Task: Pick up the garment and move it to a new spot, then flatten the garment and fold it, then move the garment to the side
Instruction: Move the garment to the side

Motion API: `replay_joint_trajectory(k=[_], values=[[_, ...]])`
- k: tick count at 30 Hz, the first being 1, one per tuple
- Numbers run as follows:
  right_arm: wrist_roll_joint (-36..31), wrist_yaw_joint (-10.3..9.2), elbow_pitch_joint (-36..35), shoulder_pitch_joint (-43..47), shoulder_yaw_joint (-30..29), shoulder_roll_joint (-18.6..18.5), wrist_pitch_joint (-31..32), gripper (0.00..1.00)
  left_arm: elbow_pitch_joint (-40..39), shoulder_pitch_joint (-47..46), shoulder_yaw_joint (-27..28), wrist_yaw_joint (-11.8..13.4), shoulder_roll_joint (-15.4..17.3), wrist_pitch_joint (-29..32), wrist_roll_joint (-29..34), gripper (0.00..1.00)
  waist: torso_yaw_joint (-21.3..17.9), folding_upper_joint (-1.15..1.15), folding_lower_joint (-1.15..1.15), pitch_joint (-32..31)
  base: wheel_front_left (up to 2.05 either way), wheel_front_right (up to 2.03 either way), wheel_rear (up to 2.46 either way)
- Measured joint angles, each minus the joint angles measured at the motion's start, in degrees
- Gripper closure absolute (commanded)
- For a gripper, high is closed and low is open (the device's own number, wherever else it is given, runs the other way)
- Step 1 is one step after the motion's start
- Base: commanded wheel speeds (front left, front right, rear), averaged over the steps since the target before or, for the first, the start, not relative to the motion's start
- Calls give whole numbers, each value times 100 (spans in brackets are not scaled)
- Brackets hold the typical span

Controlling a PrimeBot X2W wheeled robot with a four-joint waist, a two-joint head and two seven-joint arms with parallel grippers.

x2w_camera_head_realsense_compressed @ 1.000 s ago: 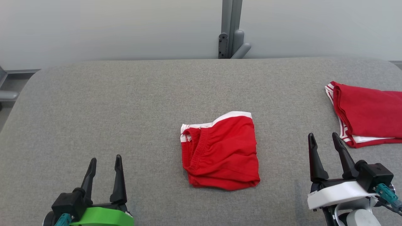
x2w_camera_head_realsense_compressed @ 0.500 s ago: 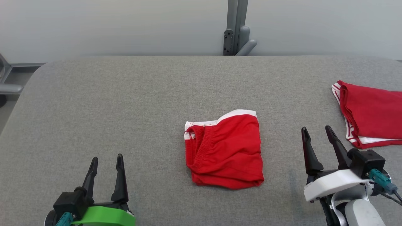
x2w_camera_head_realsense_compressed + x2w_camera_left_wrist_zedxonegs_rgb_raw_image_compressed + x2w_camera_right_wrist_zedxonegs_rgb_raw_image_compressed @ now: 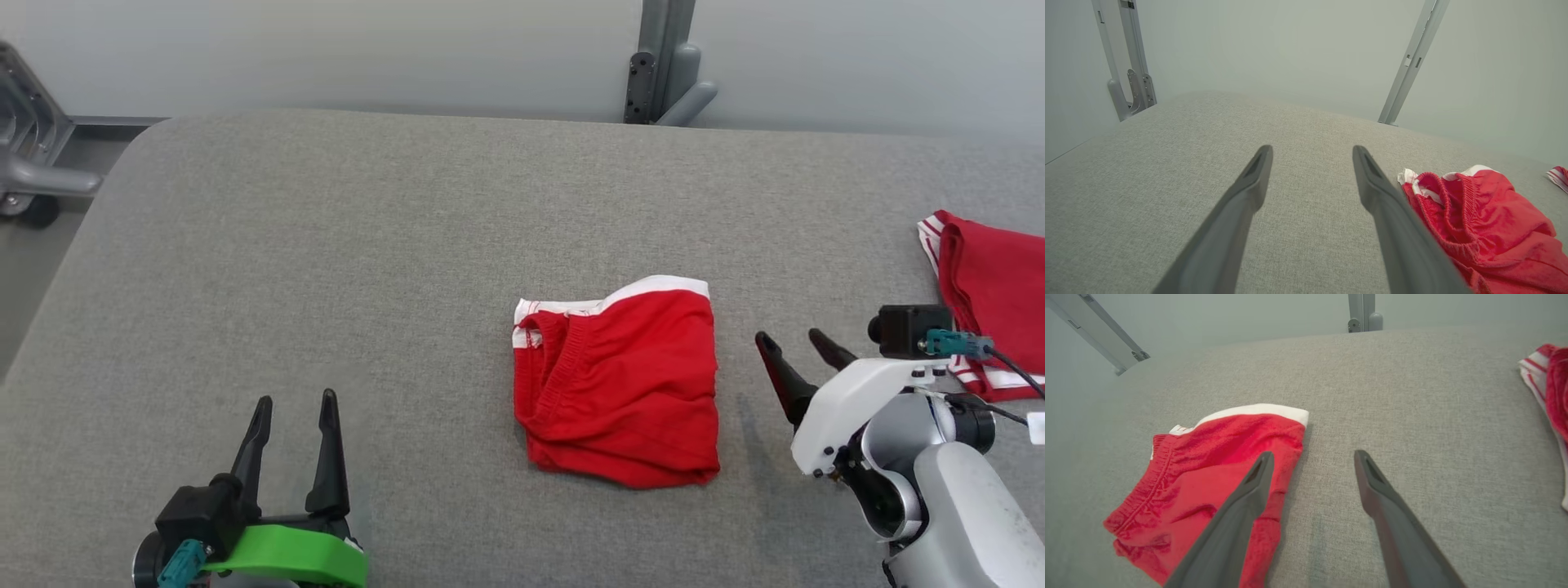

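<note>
Right claw point(image 3: 787, 336), fingers apart, angles from lower right toward the rumpled red cloth shorts with white trim point(image 3: 624, 384) at frame centre, likely seeking their edge. Left claw point(image 3: 295, 397) hovers lower left, also apart.

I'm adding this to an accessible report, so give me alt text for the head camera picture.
A folded red garment with white trim lies untouched in the middle of a grey fabric table. The left gripper and right gripper flank it, both open and empty. A second red garment lies at the view's right edge.
</note>
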Motion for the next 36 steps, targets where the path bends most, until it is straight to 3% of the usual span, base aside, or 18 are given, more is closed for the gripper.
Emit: replay_joint_trajectory(k=[5, 12, 24, 25, 26, 27, 28, 36], values=[[982, 0, 553, -315, 296, -342, 761, 0, 38, -28, -35, -15, -12, 0, -3, 0, 247, 0, 0, 81, 0, 0, 0], [1993, -1, 1236, -750, 339, -398, 1249, 0, 45, -105, -71, -43, -19, 0, -2, 0, 504, 0, 0, 255, 0, 0, 0], [2668, 0, 1925, -1204, 673, -446, 1686, 0, 107, -228, -65, -73, -21, 0, 5, 0, 771, 0, 0, 525, 0, 0, 0], [2681, 0, 1923, -1224, 732, -461, 1683, 18, 104, -237, -63, -74, -21, 0, 5, 0, 775, 0, 0, 535, 0, 0, 0], [2695, 0, 1918, -1233, 779, -477, 1655, 53, 102, -240, -62, -74, -22, 0, 5, 0, 774, 0, 0, 543, 0, 0, 0], [2697, 0, 1914, -1234, 840, -499, 1623, 71, 103, -240, -56, -74, -22, 0, 5, 0, 770, 0, 0, 549, 0, 0, 0], [2702, 0, 1906, -1236, 900, -528, 1583, 100, 103, -242, -52, -73, -22, 0, 4, 0, 762, 0, 0, 556, 0, 0, 0], [2827, 0, 1758, -1289, 1235, -754, 1314, 100, 38, -268, -42, -40, -25, 0, -3, 0, 586, 0, 0, 607, 0, 0, 0]])
